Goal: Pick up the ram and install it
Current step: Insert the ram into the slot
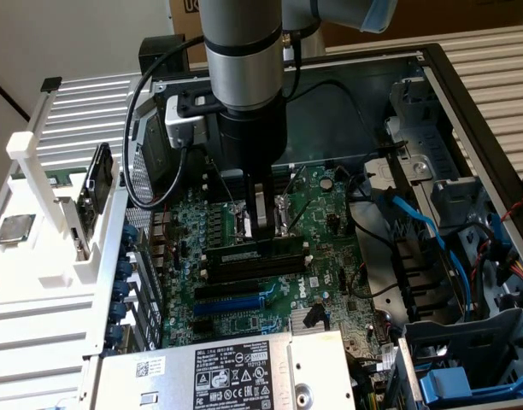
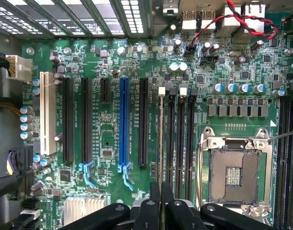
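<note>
An open computer case (image 1: 441, 77) lies on its side with a green motherboard (image 1: 270, 325) inside. The robot arm reaches straight down into it. Its gripper (image 1: 263, 231) is narrowed onto the ram (image 1: 232, 250), pinching the thin stick near its middle.

The ram stands on edge along the memory slot closest to the card slots, beside three empty black slots (image 2: 180, 143). Whether it is fully seated cannot be told. In the wrist view the ram (image 2: 161, 143) appears edge-on as a thin line running up from between the gripper's (image 2: 161, 206) black fingers (image 2: 154, 208).

Just beside the slots, the square CPU socket (image 2: 232, 175) is empty. The case also holds blue cables (image 1: 432, 231) at the exterior view's right and a labelled silver box (image 1: 219, 371) near the front. Outside the case, at the exterior view's left, a white rack (image 1: 39, 171) holds a square silver chip (image 1: 14, 229).
</note>
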You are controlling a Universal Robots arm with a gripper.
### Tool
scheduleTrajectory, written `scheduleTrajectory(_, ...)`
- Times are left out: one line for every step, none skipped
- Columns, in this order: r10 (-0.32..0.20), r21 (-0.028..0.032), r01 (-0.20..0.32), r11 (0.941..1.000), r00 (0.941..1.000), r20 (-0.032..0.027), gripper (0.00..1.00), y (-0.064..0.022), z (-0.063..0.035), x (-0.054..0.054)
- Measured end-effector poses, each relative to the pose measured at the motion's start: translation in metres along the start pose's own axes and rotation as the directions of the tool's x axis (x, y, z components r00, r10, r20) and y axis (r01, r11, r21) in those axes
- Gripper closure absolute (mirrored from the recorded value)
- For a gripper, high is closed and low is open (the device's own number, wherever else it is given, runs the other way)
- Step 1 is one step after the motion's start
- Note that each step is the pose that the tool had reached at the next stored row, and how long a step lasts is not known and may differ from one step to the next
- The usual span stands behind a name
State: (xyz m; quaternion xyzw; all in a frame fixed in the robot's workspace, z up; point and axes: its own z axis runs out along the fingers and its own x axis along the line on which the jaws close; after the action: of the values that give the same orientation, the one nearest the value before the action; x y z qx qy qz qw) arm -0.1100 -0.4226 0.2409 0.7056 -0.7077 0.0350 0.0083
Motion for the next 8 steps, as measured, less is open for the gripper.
scheduleTrajectory(0.000,-0.0075,0.000,1.0000,1.0000,0.0003,0.87,-0.0003,0.0002,-0.0001)
scheduleTrajectory(-0.001,-0.0105,0.001,0.9999,1.0000,0.0003,0.87,-0.0006,0.0002,-0.0001)
scheduleTrajectory(-0.001,-0.0115,0.001,0.9999,1.0000,0.0002,0.87,-0.0009,0.0002,0.0000)
scheduleTrajectory(-0.001,-0.0118,0.001,0.9999,1.0000,0.0003,0.87,-0.0012,0.0002,0.0000)
scheduleTrajectory(-0.001,-0.0120,0.001,0.9999,1.0000,0.0002,0.87,-0.0014,0.0002,0.0000)
scheduleTrajectory(-0.001,-0.0120,0.001,0.9999,1.0000,0.0002,0.87,-0.0016,0.0002,-0.0001)
scheduleTrajectory(-0.001,-0.0120,0.001,0.9999,1.0000,0.0002,0.87,-0.0017,0.0003,-0.0001)
scheduleTrajectory(-0.001,-0.0120,0.001,0.9999,1.0000,0.0002,0.87,-0.0017,0.0002,-0.0001)
